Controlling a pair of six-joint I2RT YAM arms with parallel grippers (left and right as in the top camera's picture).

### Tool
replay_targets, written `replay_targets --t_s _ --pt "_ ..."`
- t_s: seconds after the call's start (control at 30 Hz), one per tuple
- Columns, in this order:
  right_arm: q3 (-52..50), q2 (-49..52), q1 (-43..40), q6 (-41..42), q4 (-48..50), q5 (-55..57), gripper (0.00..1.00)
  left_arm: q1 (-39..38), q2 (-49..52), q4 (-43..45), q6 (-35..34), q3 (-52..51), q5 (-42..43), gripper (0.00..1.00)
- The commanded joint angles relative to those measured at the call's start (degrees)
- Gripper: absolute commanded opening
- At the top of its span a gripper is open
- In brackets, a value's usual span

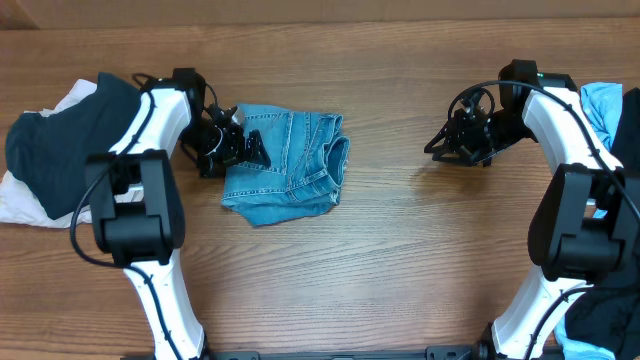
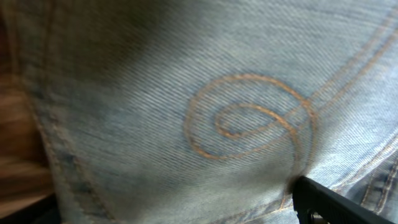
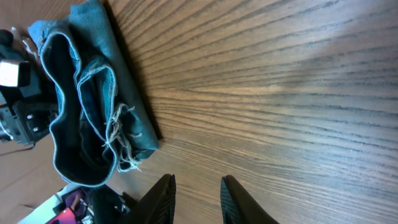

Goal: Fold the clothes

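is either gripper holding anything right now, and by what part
The right gripper is open over the table, holding nothing. The left gripper sits at the left edge of the folded jeans, by a back pocket; it is open, not pinching the denim.

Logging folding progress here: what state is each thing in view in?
jeans: folded into a compact bundle, lying on the table, frayed hems exposed.
left gripper: at the jeans' left edge, close against the denim; open.
right gripper: open, empty, apart from the jeans.
navy top: crumpled, lying over the white garment.
white garment: mostly covered, not folded.
sky-blue cloth: bunched at the right edge.
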Motion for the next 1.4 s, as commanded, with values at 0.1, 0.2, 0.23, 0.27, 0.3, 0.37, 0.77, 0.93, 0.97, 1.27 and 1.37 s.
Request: replay_targets --t_s 0.1,0.2,0.23,0.27,0.3,0.37,0.77,0.93,0.97,1.27,1.37 --pt "1.42 -2.05 -0.04 -0.66 -0.33 -0.02 0.28 -0.15 1.11 13.38 1.11 -14.73 9.77 0.88" --pt "1.44 -2.05 -0.04 -0.66 -0.42 -0.04 0.28 -0.15 1.11 17.4 1.16 -18.05 9.79 0.6" --pt "1.42 -2.05 -0.04 -0.63 -0.44 -0.04 0.28 -0.22 1.11 18.32 1.18 -18.53 10.01 0.51" --pt "1.42 -2.05 -0.04 -0.66 -0.57 -0.04 0.28 -0.33 1.11 18.78 2.01 -18.69 11.32 0.44" --pt "1.44 -2.05 -0.04 -0.63 -0.7 -0.04 0.28 -0.35 1.11 18.95 3.02 -18.69 13.16 0.41" --pt "1.44 -2.05 -0.04 -0.66 -0.94 -0.04 0.28 -0.35 1.09 19.15 5.62 -18.67 19.19 0.21" --pt "1.44 -2.05 0.59 -1.9 -2.1 -0.85 0.25 -1.99 0.72 26.73 -4.55 -18.67 24.74 1.0" --pt "1.44 -2.05 5.42 -12.46 0.72 -13.4 0.04 -4.79 0.72 28.83 -6.05 -18.67 22.47 0.98" --pt "1.44 -2.05 6.62 -12.94 1.7 -14.25 0.04 -5.03 0.72 29.03 -6.08 -18.67 22.38 0.96" --pt "1.11 -1.75 15.26 -16.57 10.1 -12.94 0.04 -5.22 0.72 28.96 -6.47 -18.67 22.38 0.89" --pt "-2.69 -0.68 16.9 -9.77 15.32 -4.39 0.04 -5.22 0.72 29.03 -6.47 -18.67 22.4 0.91"
